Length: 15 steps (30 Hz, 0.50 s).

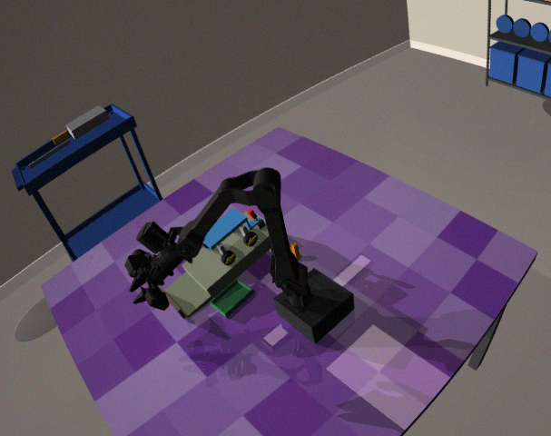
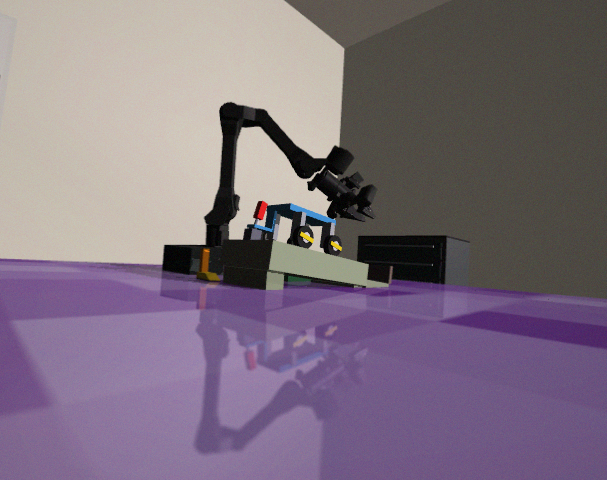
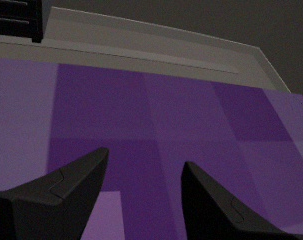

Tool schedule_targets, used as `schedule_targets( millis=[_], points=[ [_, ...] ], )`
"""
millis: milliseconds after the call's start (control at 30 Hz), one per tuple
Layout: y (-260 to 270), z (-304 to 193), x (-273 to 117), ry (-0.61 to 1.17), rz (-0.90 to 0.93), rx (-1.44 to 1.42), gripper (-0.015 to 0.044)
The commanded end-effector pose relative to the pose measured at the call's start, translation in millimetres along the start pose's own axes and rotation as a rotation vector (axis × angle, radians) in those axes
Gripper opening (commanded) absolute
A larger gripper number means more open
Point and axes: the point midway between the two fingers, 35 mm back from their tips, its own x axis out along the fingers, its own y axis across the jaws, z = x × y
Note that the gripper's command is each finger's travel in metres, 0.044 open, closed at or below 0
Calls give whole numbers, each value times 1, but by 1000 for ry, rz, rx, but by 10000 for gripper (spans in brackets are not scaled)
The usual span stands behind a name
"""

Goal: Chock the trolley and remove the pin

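The trolley stands on the ramp, with two near-side wheels showing yellow bars. The red-headed stop pin stands at its uphill end. The chock stands upright on the table beside the ramp's uphill end, partly behind the arm in the top view; its orange handle and yellow body show. The green tray lies beside the ramp. My gripper is partly open and empty, above the ramp's downhill end.
The arm's black base stands near the tray and the chock. A low end board closes the ramp's downhill end. A blue cart stands beyond the table. A black cabinet stands in the background.
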Motion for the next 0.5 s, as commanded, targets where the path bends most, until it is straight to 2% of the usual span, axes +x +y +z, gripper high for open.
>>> schedule_targets(
  millis=[0, 467],
  points=[
    [-41, -15, -21, 66, -99, -58, 190],
    [-140, -81, -115, 361, -327, -205, 190]
  ],
)
